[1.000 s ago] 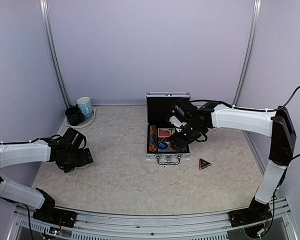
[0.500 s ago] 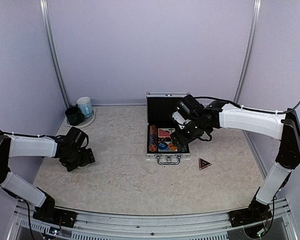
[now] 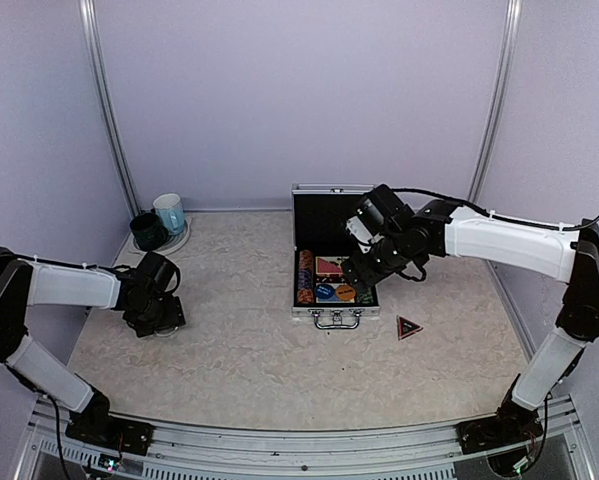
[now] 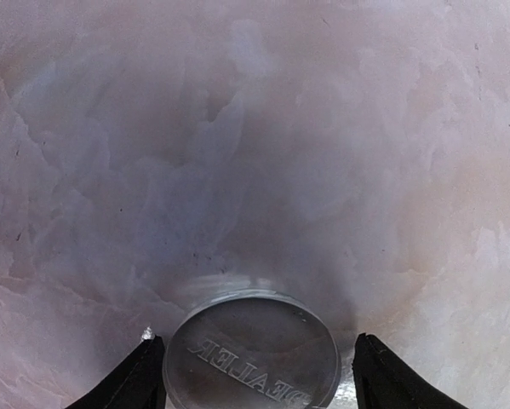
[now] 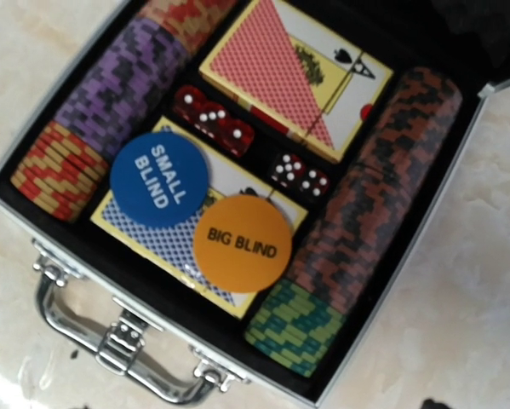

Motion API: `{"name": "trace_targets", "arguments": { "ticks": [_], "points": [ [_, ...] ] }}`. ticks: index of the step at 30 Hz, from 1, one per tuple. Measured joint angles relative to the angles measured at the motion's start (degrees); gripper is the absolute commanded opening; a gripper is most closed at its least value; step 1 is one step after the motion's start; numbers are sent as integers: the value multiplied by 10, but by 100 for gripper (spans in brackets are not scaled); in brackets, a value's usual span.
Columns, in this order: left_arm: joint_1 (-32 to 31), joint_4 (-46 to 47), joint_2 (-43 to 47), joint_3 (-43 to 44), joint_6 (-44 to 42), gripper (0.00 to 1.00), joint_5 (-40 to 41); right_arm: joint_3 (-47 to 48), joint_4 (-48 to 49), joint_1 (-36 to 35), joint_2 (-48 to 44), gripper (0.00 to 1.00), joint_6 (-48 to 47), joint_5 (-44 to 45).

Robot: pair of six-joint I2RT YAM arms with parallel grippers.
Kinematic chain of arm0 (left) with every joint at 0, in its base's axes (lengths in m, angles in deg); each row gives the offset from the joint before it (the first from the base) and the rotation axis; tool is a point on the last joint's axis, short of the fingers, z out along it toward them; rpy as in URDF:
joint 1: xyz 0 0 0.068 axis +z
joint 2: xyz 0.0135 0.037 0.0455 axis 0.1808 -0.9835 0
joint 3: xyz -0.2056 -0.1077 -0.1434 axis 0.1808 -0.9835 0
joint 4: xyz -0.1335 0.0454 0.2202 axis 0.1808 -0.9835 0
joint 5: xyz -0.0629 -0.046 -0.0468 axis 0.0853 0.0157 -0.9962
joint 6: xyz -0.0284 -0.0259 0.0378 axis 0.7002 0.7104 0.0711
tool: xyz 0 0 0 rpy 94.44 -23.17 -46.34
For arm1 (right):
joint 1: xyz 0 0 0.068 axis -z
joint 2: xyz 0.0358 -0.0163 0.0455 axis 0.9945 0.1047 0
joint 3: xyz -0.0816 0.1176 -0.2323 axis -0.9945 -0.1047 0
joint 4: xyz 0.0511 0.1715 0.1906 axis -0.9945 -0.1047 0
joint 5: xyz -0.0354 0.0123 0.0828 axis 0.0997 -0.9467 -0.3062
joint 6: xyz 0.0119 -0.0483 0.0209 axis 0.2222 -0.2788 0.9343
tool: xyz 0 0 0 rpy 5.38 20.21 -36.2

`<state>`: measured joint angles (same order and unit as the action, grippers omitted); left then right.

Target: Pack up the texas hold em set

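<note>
**Left tool and dealer button, before the grasp.** In the left wrist view, the clear round dealer button [image 4: 250,345] lies flat on the tabletop [image 4: 263,145], lettering face up. It sits directly between the two fingers of the left tool [image 4: 253,375]. The jaws are released and straddle the disc, with a thin sliver of tabletop visible on each side, so nothing is gripped yet. Being round, the button has no long axis, and any diameter will serve. Only its thin rim stands up for the fingertips to catch, so the coming move probably depends on the tips staying low against the tabletop.

The open aluminium case [image 3: 331,218] stands well apart from the button, away to that arm's right, with its lid upright at the far side. The right tool [image 3: 364,270] hovers over the case's tray, released and empty as far as the views show. Chip stacks, card decks, dice, the blue small-blind button [image 5: 161,179] and the orange big-blind button [image 5: 242,244] are already in the tray.

The dark triangular marker [image 3: 409,327] lies on the tabletop just right of the case's front corner. The right arm is much the nearer to it.
</note>
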<state>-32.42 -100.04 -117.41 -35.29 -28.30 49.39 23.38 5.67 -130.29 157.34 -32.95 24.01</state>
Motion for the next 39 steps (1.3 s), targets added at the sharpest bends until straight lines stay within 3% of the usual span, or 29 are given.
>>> {"name": "trace_targets", "arguments": {
  "ticks": [9, 21, 30, 39],
  "points": [
    [2, 10, -21, 7, -17, 50, 10, 0, 3, -1, -22, 83, 0, 8],
    [-7, -2, -23, 33, -23, 48, -22, 0, 2, -1, -25, 83, 1, 19],
    [-87, -12, -76, 201, -19, 48, -81, -5, -2, 2, -26, 84, 30, 46],
    [-173, 8, -206, 382, -26, 46, -117, -61, -11, 31, -60, 84, 71, 52]
  ]
}}
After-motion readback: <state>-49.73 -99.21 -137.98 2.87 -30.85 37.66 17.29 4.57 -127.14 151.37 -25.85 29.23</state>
